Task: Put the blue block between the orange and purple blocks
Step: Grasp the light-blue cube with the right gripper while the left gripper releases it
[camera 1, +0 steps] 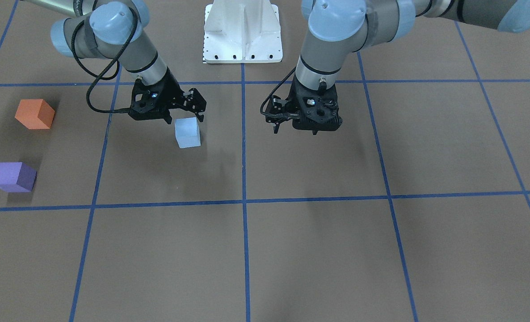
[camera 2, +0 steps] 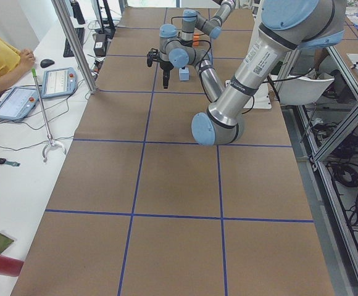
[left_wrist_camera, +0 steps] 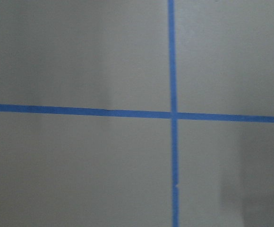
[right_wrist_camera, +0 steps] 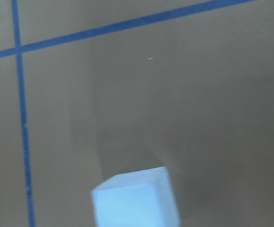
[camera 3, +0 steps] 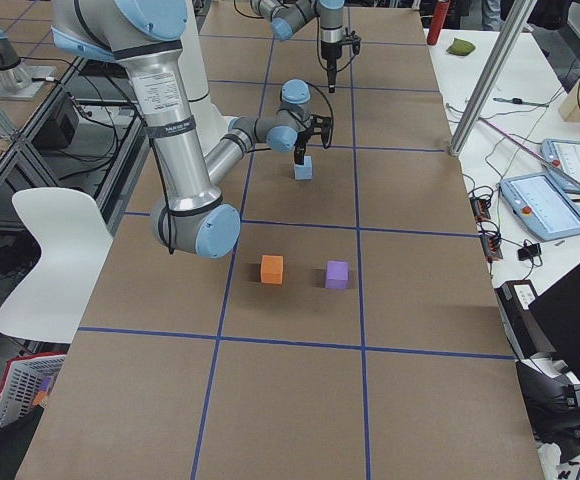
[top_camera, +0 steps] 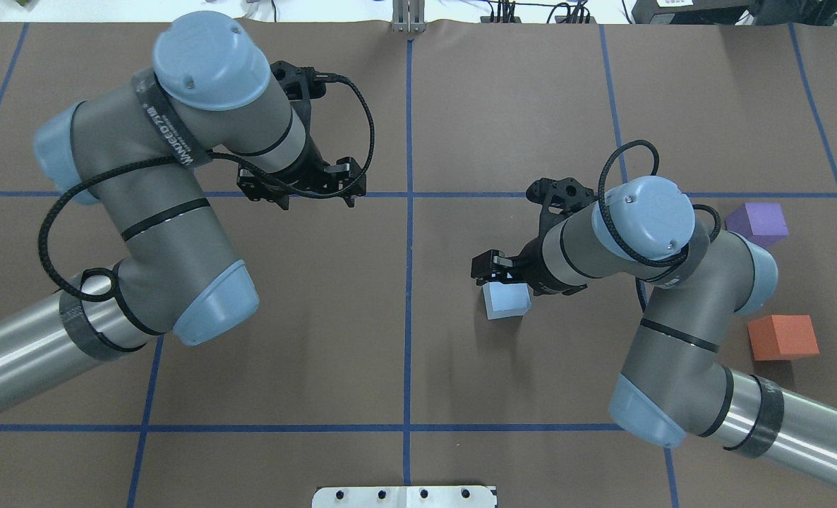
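Note:
The light blue block sits on the brown table near its middle, and also shows in the overhead view and low in the right wrist view. My right gripper hangs open just above it, fingers about a block's width apart, not touching it. The orange block and the purple block stand apart from each other at the table's end on my right, with a gap between them. My left gripper is open and empty, hanging over bare table.
Blue tape lines divide the brown table into squares. The white robot base plate is at the robot's edge of the table. The left wrist view shows only a tape crossing. Tablets lie on a side bench.

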Controlling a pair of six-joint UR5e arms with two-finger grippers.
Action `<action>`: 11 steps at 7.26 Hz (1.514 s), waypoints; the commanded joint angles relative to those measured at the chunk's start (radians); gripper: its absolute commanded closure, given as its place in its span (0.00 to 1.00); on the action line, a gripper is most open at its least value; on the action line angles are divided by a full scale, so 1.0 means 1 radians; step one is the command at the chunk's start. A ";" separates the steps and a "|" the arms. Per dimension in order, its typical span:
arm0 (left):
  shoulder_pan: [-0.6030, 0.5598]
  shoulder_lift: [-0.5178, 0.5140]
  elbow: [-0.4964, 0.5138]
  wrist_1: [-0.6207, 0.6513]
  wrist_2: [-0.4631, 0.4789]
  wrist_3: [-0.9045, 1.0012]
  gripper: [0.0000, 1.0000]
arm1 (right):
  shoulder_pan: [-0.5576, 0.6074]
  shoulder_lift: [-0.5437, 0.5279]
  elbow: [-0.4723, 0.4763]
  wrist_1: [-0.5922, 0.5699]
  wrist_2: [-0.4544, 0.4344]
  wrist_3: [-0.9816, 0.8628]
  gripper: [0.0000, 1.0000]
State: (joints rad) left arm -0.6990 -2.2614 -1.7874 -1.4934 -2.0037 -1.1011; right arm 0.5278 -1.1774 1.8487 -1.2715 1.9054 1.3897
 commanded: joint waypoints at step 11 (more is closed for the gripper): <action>0.009 0.023 0.008 -0.013 0.000 -0.003 0.00 | -0.071 0.068 -0.108 -0.117 -0.154 -0.311 0.99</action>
State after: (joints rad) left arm -0.6906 -2.2381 -1.7799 -1.5064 -2.0034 -1.1042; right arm 0.4526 -1.1158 1.7407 -1.3895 1.7461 1.0847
